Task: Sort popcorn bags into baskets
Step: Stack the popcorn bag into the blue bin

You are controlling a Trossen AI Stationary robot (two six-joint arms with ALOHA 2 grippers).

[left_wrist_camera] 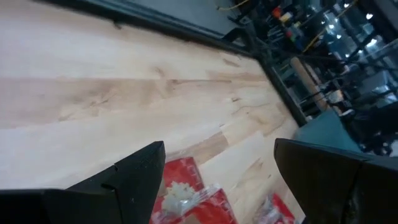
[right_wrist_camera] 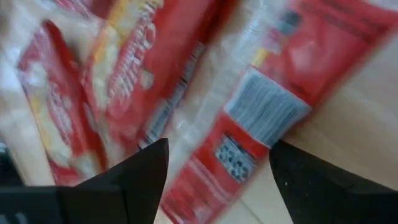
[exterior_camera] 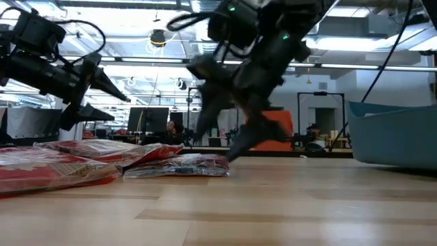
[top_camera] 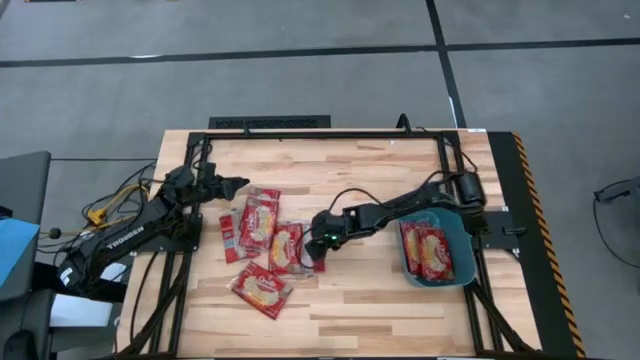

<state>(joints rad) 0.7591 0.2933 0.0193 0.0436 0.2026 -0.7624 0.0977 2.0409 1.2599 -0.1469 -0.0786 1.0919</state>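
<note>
Several red popcorn bags lie flat on the wooden table left of centre, among them one (top_camera: 262,213) farthest back, one (top_camera: 287,247) in the middle and one (top_camera: 262,290) nearest. The teal basket (top_camera: 466,252) stands at the right with two bags (top_camera: 427,250) inside. My right gripper (top_camera: 318,252) is open and slants down over the right edge of the bag cluster. In the right wrist view its fingers (right_wrist_camera: 140,177) stand apart just above a bag (right_wrist_camera: 186,93). My left gripper (top_camera: 236,185) is open, raised at the far left beside the bags.
A black frame (top_camera: 330,133) runs around the table's far and side edges. Bare wood lies between the bags and the basket (exterior_camera: 396,133) and along the near edge. The room behind shows in the low view.
</note>
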